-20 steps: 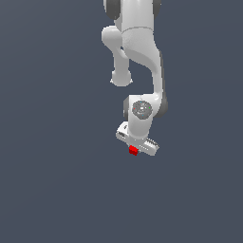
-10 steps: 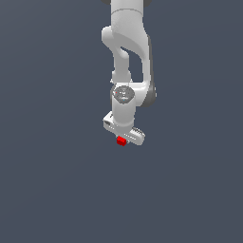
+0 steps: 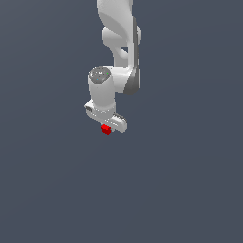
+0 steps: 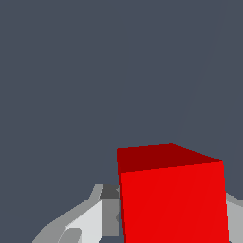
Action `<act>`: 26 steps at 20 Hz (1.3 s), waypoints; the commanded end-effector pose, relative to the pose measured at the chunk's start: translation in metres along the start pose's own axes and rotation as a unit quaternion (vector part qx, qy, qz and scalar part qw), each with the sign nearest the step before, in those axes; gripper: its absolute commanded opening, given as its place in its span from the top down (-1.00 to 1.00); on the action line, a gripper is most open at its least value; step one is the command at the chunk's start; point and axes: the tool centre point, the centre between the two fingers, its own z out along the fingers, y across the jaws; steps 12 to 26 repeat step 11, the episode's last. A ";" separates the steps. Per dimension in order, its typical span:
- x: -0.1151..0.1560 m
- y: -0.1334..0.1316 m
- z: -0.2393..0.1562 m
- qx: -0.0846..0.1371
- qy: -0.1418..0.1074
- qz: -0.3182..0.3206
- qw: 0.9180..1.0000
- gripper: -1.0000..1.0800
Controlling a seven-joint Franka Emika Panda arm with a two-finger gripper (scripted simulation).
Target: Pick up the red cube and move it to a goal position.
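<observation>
One red cube [image 3: 106, 129], gripped in the one tool [image 3: 107, 127]; one white arm [image 3: 118, 42] above.

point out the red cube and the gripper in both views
red cube [image 3: 106, 129], exterior view, its front face
red cube [image 4: 173, 204], wrist view, its large near face
gripper [image 3: 107, 126], exterior view, between the fingertips at the cube

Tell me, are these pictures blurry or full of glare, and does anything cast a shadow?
In the exterior view all is sharp, flatly lit, with no glare; the arm shows only soft shading, and no shadow falls on the plain grey ground beneath the red cube in the claw. In the wrist view the cube looms huge and skewed by closeness, one face darker than the other, its edges crisp.
</observation>
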 end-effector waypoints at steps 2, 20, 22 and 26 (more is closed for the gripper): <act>0.001 0.020 -0.011 0.000 0.000 -0.001 1.000 1.00; 0.004 0.033 -0.019 0.000 0.000 -0.001 1.000 1.00; 0.004 0.033 -0.019 0.000 0.000 -0.001 1.000 1.00; 0.004 0.033 -0.019 0.000 0.000 -0.001 1.000 1.00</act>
